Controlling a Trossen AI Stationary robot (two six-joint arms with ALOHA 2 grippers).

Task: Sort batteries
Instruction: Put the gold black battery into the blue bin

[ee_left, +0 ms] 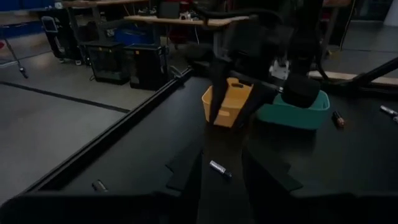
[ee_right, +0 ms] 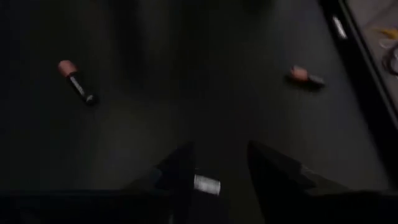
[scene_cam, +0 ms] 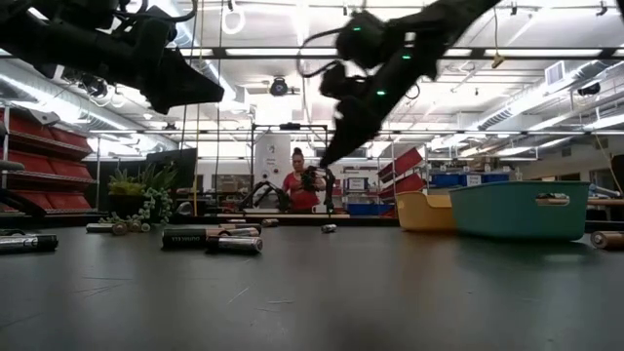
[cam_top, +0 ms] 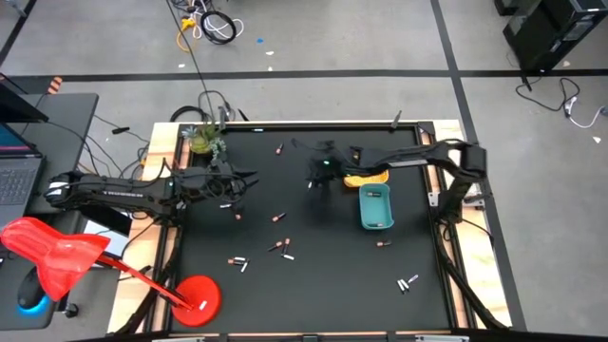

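Several batteries lie scattered on the black table top, among them one pair [cam_top: 278, 218], another [cam_top: 237, 259] and a third [cam_top: 407, 282]. My right gripper [cam_top: 316, 180] hangs open above the table's middle, just left of the yellow tray [cam_top: 366, 179] and the teal tray [cam_top: 375, 207]. Its wrist view shows two dark batteries with copper ends [ee_right: 76, 81] [ee_right: 305, 76] on the top ahead of it. My left gripper [cam_top: 245, 180] waits above the table's left part, open and pointing toward the trays. A small silver battery [ee_left: 219, 169] shows in its gap; nothing spans the fingers.
A potted plant [cam_top: 204, 141] stands at the far left corner. A raised rim [cam_top: 442, 237] runs round the table. A red lamp stands on the near left corner. Beyond the table, in the low view, a person [scene_cam: 297, 190] sits in the room.
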